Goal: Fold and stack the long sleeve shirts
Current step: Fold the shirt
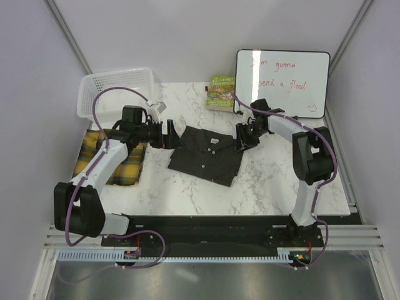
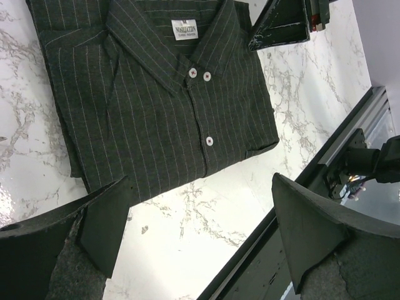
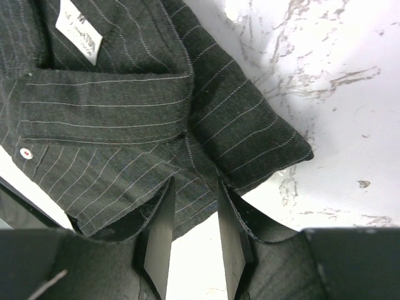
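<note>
Right gripper (image 3: pixel 195 184): jaws slightly apart, we see nothing pinched, tips at the folded dark shirt (image 3: pixel 112 112) corner | left gripper (image 2: pixel 200 212): spread wide, empty, dark shirt just ahead | we judge it soft, light, limp; pinch a folded edge | plaid shirt (image 1: pixel 112 159) behind left gripper | label (image 2: pixel 184 29) unreadable; whiteboard (image 1: pixel 282 84) beyond right gripper: "I'm gonna send a flood"

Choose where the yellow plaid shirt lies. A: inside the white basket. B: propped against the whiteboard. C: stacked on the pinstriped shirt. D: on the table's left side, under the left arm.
D: the yellow plaid shirt lies flat at the left side of the table, beneath the left arm, apart from the pinstriped shirt.
</note>
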### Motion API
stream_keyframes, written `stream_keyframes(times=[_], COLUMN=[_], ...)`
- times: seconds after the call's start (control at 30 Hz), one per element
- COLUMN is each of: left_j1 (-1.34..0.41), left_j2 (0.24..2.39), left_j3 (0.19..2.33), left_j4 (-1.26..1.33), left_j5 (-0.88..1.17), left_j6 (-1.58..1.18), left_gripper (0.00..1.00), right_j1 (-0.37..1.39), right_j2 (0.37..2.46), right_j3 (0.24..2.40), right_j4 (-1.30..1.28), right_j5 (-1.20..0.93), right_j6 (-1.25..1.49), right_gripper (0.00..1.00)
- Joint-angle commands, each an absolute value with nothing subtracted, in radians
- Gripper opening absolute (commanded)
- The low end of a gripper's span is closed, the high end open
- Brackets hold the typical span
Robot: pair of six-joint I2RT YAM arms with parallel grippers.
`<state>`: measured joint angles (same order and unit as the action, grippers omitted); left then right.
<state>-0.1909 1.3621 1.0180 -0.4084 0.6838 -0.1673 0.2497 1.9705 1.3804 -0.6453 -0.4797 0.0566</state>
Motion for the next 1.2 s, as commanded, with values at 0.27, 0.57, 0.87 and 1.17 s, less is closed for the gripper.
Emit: stream_keyframes(times=[0.27, 0.57, 0.87, 1.17], left_j1=[-0.179, -0.176, -0.176, -0.176], left_j2=[1.603, 1.79, 1.799, 1.77], left_j3=[1.209, 1.382, 1.367, 1.333], left_j4=[-0.44, -0.466, -0.449, -0.416], left_j5=[0.664, 0.563, 0.558, 0.566], left_j6=[-0.014, 0.04, 0.023, 0.009], left_gripper=[0.95, 0.93, 0.92, 0.91], right_j1=[0.239, 0.242, 0.241, 0.229], right_j2=[1.98, 1.988, 1.991, 1.905], right_j3=[1.434, 1.407, 1.41, 1.445], right_j4=[-0.649, -0.66, -0.67, -0.712], right_j5=[-0.451, -0.545, -0.535, -0.511], right_j6=[0.023, 0.055, 0.046, 0.046], right_gripper=[0.4, 0.37, 0.16, 0.0])
